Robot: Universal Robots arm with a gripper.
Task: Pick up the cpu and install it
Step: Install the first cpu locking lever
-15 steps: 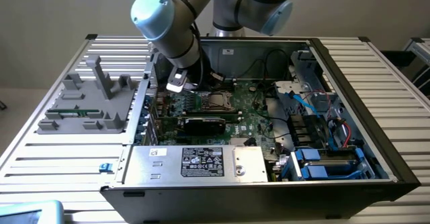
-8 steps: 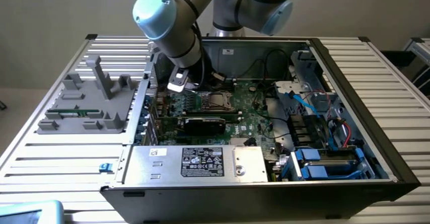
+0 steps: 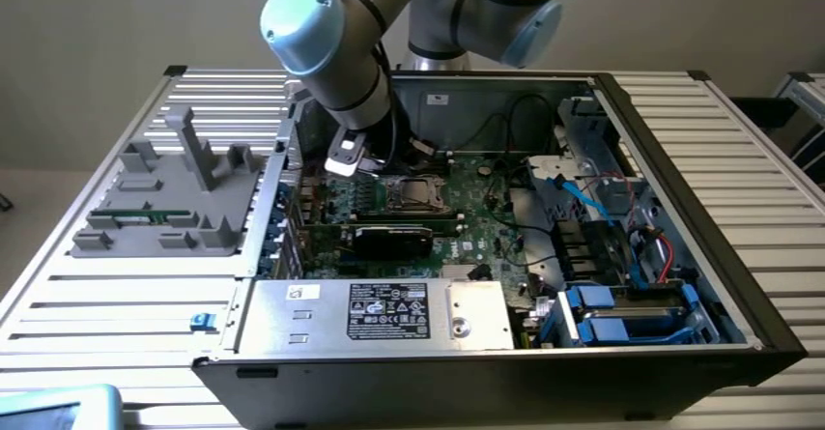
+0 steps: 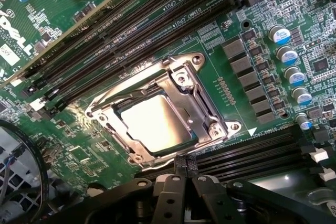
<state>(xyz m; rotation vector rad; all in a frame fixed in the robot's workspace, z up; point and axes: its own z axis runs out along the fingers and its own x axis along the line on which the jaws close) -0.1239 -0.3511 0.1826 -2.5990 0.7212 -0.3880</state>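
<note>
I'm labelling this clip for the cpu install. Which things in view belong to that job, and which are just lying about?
Belongs to the job:
- cpu, lying in the socket
- socket frame around it
- hand, shut, holding nothing, just above the socket

Just lying about:
- grey parts tray outside the case
- power supply
- blue cables
- empty memory slots

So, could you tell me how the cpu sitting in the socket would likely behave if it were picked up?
The cpu, flat with a shiny metal top, is probably stiff and slippery to pinch. Lying low inside the socket frame, its edges look hard to reach. Thin and small, it is likely light and won't roll.
</note>
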